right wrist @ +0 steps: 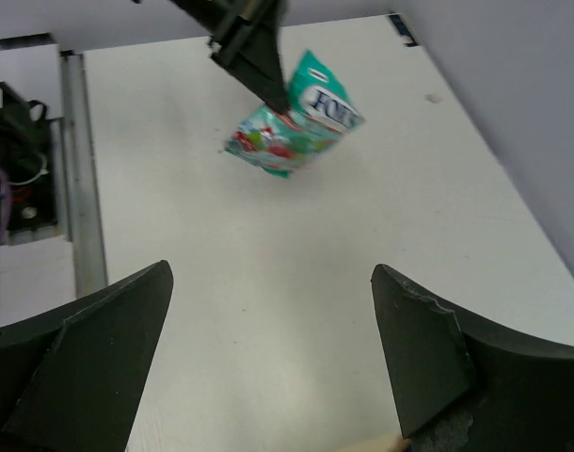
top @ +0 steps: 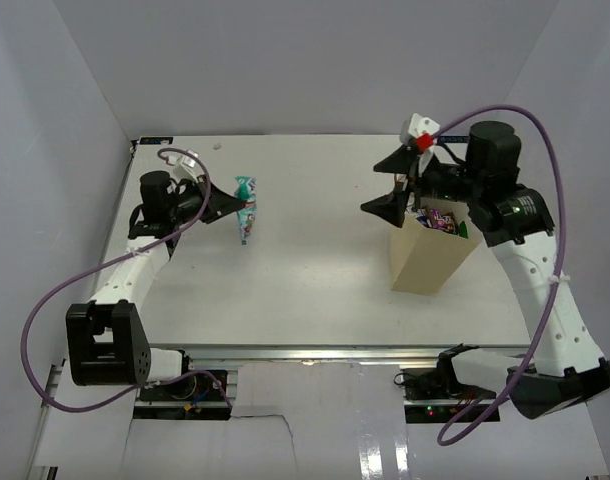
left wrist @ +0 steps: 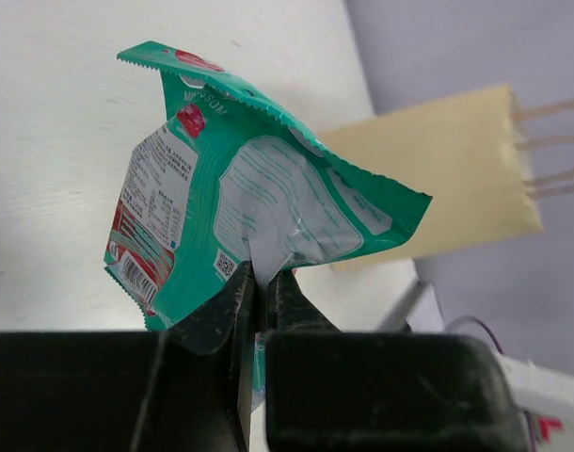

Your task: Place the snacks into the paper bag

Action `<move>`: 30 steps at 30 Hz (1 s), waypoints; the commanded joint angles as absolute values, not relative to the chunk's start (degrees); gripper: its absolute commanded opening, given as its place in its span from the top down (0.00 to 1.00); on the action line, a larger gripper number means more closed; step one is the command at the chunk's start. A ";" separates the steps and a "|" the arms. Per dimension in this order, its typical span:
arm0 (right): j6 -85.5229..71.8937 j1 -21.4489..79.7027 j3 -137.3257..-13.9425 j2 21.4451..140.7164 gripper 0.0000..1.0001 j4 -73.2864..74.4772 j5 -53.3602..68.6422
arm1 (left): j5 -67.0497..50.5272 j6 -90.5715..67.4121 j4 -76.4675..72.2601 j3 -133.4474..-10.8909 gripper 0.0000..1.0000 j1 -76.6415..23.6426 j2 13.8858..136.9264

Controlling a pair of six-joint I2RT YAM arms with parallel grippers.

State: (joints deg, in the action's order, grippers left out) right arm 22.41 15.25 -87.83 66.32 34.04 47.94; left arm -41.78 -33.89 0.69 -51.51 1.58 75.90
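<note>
My left gripper (top: 236,204) is shut on a green-white snack bag (top: 246,209) and holds it up above the table at the left. The left wrist view shows the fingers (left wrist: 232,299) pinching the bag (left wrist: 240,202) near its middle. The bag also shows in the right wrist view (right wrist: 292,129), hanging from the left fingers. The tan paper bag (top: 429,262) stands upright at the right with several snack packets (top: 443,219) inside; it also shows in the left wrist view (left wrist: 442,169). My right gripper (top: 383,185) is open and empty, just left of the bag's mouth.
The white table (top: 305,280) is walled by grey panels at the back and sides. A metal rail (top: 315,352) runs along its near edge. Purple cables loop from both arms.
</note>
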 commanded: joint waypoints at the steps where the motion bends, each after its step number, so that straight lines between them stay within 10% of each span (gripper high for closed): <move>1: 17.85 23.36 -90.35 69.68 0.08 30.68 49.49 | -56.16 -39.64 -8.79 -55.10 0.92 -3.59 75.93; 6: 28.61 32.16 -92.72 76.01 0.02 30.85 50.25 | -61.78 -36.66 -9.32 -58.27 0.92 -9.05 75.85; 11: 79.71 32.34 -94.12 78.48 0.08 45.34 56.61 | -68.28 -30.59 -9.32 -55.55 0.91 -11.16 72.43; 25: 84.72 38.49 -111.70 97.11 0.00 63.97 52.83 | -69.96 -26.63 -6.77 -54.14 0.93 -16.70 69.35; 30: 85.96 39.37 -114.25 100.02 0.29 71.88 51.86 | -70.14 -26.54 -6.77 -54.93 0.93 -16.70 69.78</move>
